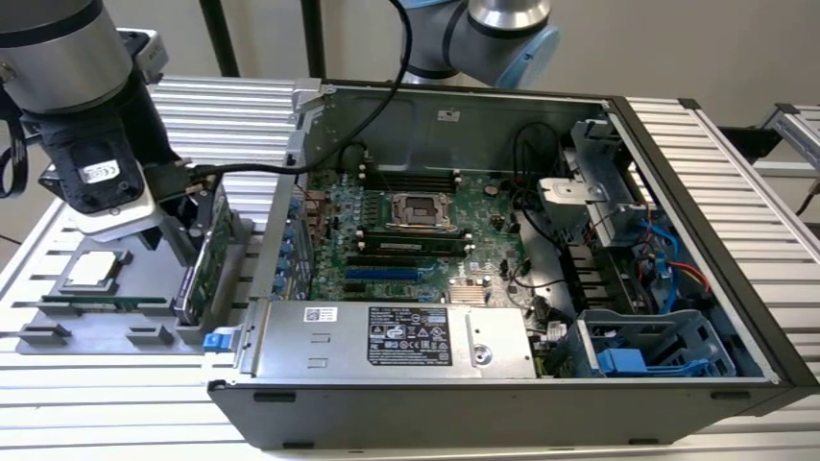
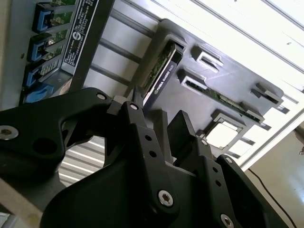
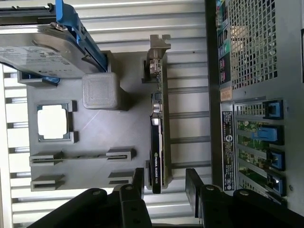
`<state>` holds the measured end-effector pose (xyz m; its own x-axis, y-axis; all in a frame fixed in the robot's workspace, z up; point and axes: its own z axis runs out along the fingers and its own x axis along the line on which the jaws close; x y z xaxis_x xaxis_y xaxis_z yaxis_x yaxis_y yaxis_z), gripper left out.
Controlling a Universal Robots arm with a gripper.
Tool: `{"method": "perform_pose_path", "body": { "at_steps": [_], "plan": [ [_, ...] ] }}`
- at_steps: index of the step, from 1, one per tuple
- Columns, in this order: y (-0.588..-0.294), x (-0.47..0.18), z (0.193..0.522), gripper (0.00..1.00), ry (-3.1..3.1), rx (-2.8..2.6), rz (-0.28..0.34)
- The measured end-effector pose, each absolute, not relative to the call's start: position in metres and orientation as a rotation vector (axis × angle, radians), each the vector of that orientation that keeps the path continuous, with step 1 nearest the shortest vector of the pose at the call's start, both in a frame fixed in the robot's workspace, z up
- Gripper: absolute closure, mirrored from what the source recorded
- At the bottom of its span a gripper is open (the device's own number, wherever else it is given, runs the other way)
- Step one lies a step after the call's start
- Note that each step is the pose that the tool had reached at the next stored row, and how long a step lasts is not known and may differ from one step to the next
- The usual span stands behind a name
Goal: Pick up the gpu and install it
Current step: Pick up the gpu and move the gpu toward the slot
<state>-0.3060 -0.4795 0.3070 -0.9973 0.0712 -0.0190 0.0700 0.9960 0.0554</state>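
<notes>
The pick-up step looks to be in hand. The gripper (image 3: pixel 166 178) hangs with its jaws spread apart, clasping nothing. The gpu (image 3: pixel 156 142) stands on edge in the gray holder (image 3: pixel 95 137), its near end lined up with the gap between the jaws, nearer one finger and apparently untouched. A sound grasp calls for centring on that thin edge. The open computer case (image 1: pixel 692 163) lies just outside the other finger.

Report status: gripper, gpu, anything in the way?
Gripper open, straddling the gpu end, not touching. Card on edge in tray slot. Case wall close beside it.
</notes>
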Motion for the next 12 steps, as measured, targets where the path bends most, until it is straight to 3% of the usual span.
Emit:
{"method": "perform_pose_path", "body": {
  "at_steps": [12],
  "plan": [
    [-0.4795,-0.3060,0.2985,0.00,3.117,0.110,0.085]
  ]
}}
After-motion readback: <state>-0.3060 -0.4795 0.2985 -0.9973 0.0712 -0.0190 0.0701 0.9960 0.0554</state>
